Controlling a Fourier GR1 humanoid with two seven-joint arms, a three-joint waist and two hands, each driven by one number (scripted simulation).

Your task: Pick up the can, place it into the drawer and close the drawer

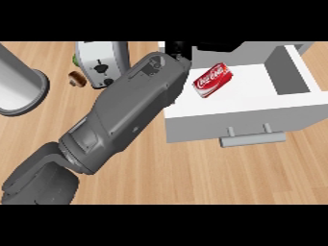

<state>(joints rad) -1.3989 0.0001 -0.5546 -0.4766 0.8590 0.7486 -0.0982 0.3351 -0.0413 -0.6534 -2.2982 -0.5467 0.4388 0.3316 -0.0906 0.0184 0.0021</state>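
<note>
We see the can [212, 79] lying inside the open drawer [294, 79] at 1 o'clock; placement done, closing remains. We cannot tell the left hand's [175, 49] state.

My forearm [127, 113] is lying across the way to the toaster [101, 62] and the drawer's [294, 72] left edge. The can [212, 79] is taking the drawer's left part; its right part and the surface [251, 173] before the handle [253, 139] are lying open.

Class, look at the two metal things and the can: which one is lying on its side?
The red can, lying on its side in the open drawer. The toaster and grey canister stand upright on the counter.
</note>
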